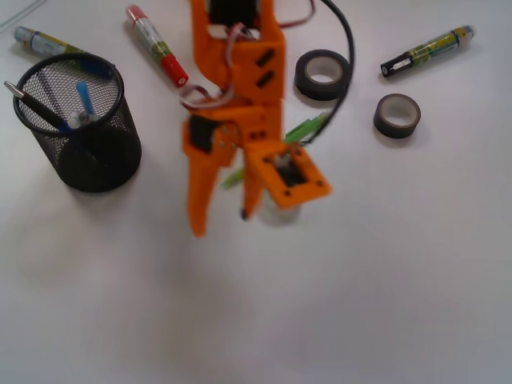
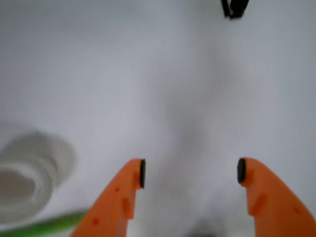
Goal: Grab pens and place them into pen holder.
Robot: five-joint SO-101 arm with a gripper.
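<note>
Gripper [image 2: 190,172] half open, empty; lime green pen [image 2: 47,225] beside its left finger.

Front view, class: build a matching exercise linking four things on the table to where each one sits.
Things:
1. black wire-mesh pen holder
2. red-capped fat marker
3. lime green slim pen
4. black-capped fat marker

Places:
A. upper right
B. partly hidden under the orange arm
C. far left
D. top, left of the arm

Pairs: 1-C, 2-D, 3-B, 4-A
</note>
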